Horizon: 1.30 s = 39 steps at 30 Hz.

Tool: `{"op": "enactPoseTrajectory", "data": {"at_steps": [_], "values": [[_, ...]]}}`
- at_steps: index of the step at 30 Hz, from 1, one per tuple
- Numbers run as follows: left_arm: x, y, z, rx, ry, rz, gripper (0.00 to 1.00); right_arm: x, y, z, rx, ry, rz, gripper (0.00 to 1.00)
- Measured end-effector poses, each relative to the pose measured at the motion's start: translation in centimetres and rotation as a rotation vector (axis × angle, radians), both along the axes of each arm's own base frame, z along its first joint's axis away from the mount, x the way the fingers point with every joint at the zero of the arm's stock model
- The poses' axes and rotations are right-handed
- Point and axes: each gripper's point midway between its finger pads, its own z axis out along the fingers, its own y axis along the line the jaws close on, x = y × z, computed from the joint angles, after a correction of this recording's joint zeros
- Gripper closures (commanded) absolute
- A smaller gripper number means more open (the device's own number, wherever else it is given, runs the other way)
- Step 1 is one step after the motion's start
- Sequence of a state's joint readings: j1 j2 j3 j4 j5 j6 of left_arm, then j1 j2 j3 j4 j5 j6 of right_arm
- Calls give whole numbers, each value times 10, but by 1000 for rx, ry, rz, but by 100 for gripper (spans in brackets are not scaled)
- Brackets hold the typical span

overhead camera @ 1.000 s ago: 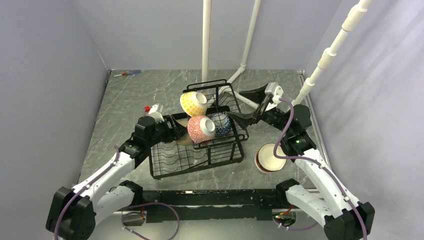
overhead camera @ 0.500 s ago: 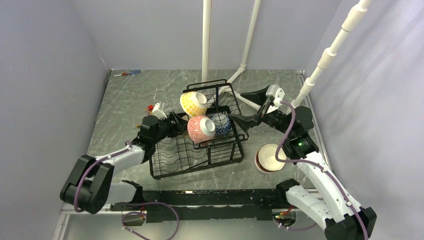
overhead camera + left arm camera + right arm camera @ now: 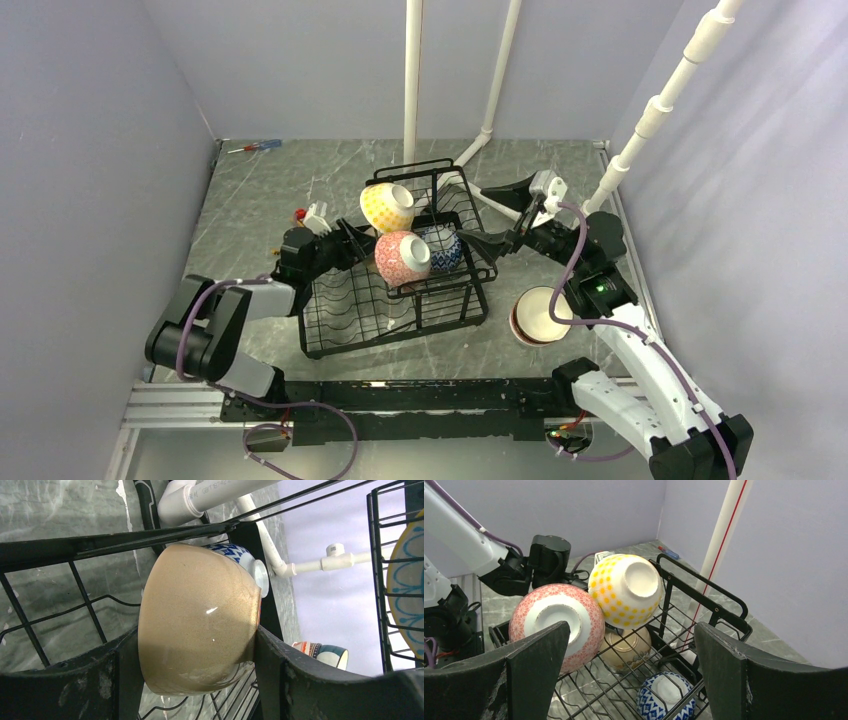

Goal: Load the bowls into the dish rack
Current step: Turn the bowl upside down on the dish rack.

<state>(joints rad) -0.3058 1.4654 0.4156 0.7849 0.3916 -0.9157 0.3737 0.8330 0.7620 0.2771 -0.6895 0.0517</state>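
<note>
Grey marbled tabletop point(image 3: 260, 200) carries the black wire dish rack point(image 3: 350, 315) at centre, task partly done. Four bowls are in or on the rack, a stack waits outside. Left claw point(image 3: 195, 640) reaches into the rack from its left side, about three-quarters spread, both inner faces touching the tan bowl point(image 3: 197, 622), so it has a grip on that bowl; the bowl is tipped on its side down in the lower tier, under the upper basket, looks placed or nearly so, release not yet done. Right claw point(image 3: 497, 212) is spread as wide as it goes, holds nothing, hovers just beside the right side of the upper basket. Stack of bowls point(image 3: 538, 316) sits on the tabletop right of the rack, apart from it, count unclear, not yet loaded. Pink-red bowl point(image 3: 401, 258) lies foot-up on the upper basket's front, touching the yellow dotted bowl point(image 3: 386, 206) behind it. Blue-white bowl point(image 3: 441, 250) sits in the lower tier to their right.
</note>
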Motion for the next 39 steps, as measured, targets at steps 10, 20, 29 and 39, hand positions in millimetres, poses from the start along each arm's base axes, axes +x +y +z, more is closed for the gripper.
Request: {"op": "enactPoseTrajectory", "data": {"at_steps": [10, 20, 29, 39], "values": [[11, -16, 0, -19, 31, -80, 97, 0, 0, 0, -2, 3, 0, 0], [15, -23, -11, 5, 114, -141, 67, -5, -2, 0, -8, 8, -2, 0], [9, -25, -17, 37, 165, -186, 39, -12, -5, 7, -6, -10, -4, 0], [14, -15, -10, 163, 151, -182, 7, -12, -5, 8, -8, -11, -4, 0]]}}
